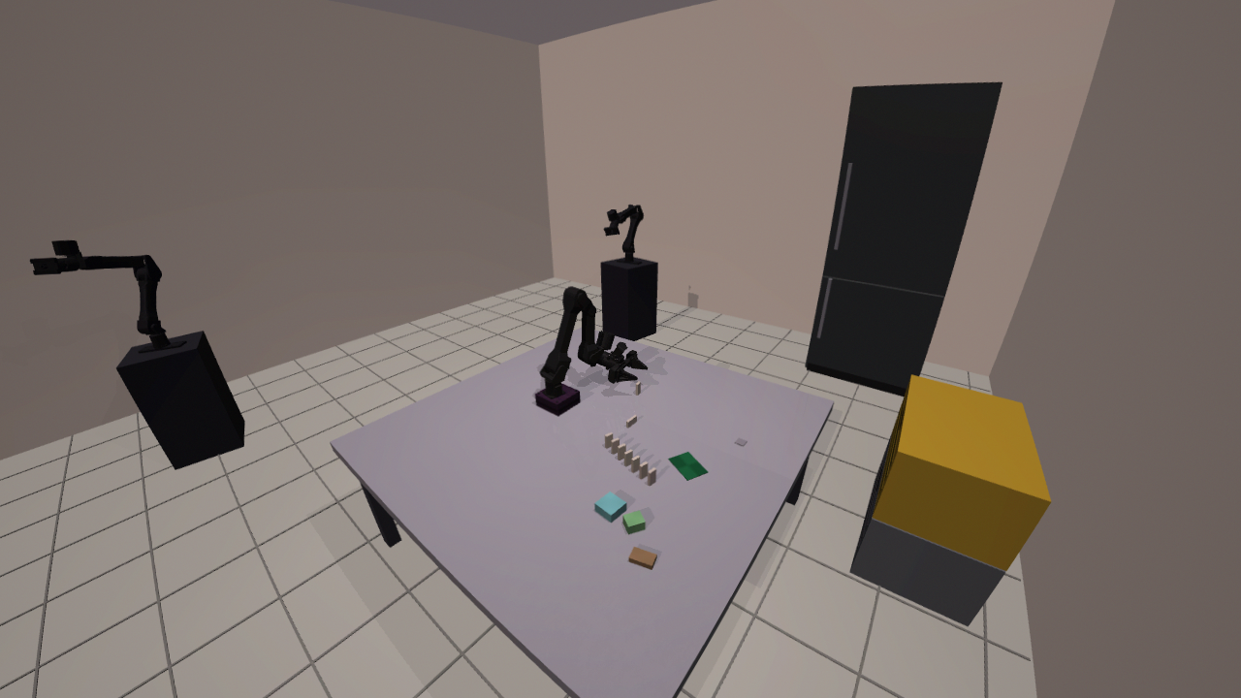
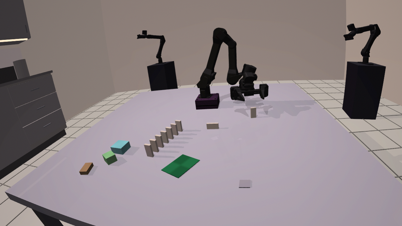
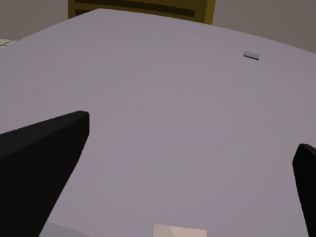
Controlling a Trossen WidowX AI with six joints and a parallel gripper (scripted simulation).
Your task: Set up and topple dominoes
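My gripper (image 1: 639, 373) (image 2: 252, 98) (image 3: 197, 139) is wide open and empty, just behind and above a loose beige domino (image 1: 637, 388) (image 2: 253, 112) (image 3: 180, 231). That domino stands upright on the table, away from the row; only its top shows at the bottom of the wrist view. A second loose domino (image 1: 631, 422) (image 2: 212, 126) rests on its long edge between it and the row. The row of several upright dominoes (image 1: 628, 458) (image 2: 164, 137) runs diagonally, evenly spaced. The wrist view does not show the row or the second domino.
A green mat (image 1: 687, 465) (image 2: 180, 165) lies beside the row. A teal block (image 1: 611, 506) (image 2: 120, 147), a green block (image 1: 634, 522) (image 2: 109, 158) and a brown block (image 1: 643, 556) (image 2: 86, 168) lie beyond its near end. A thin grey tile (image 1: 740, 442) (image 2: 244, 183) (image 3: 251, 55) lies apart.
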